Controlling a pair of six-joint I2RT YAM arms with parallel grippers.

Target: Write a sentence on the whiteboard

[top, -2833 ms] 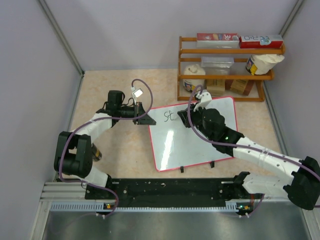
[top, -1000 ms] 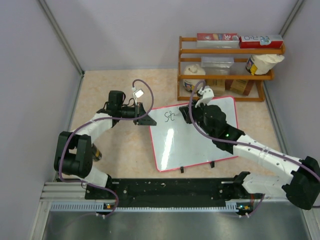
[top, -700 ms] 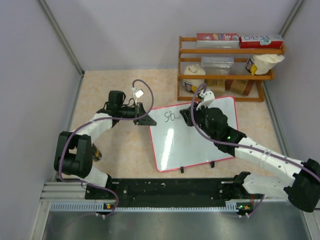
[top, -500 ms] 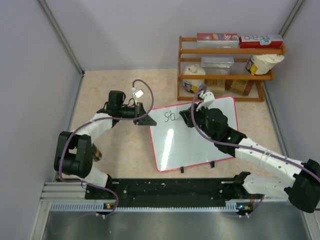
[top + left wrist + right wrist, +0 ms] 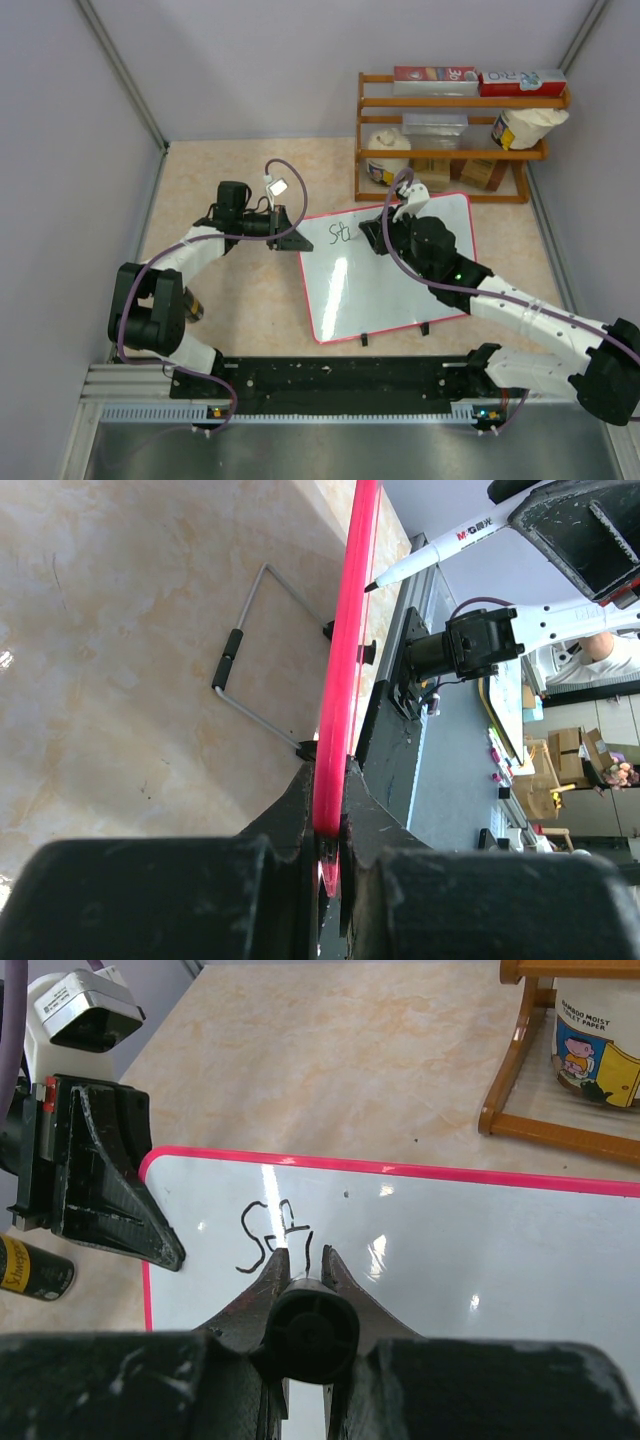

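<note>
The whiteboard (image 5: pixel 390 285) lies toward the table's far right, just in front of the wooden rack (image 5: pixel 455 152). The left tool (image 5: pixel 296 243) stays pinched shut on its red frame at the board's far-left corner, steadying it. The right tool (image 5: pixel 303 1260), closed tight round the pen (image 5: pixel 440 550), has crept slightly rightward over the last few seconds, and the sentence (image 5: pixel 272 1235) near that same corner has gained one short stroke after "St". I judge that a third letter has only just begun, so nearly all the writing is left.
</note>
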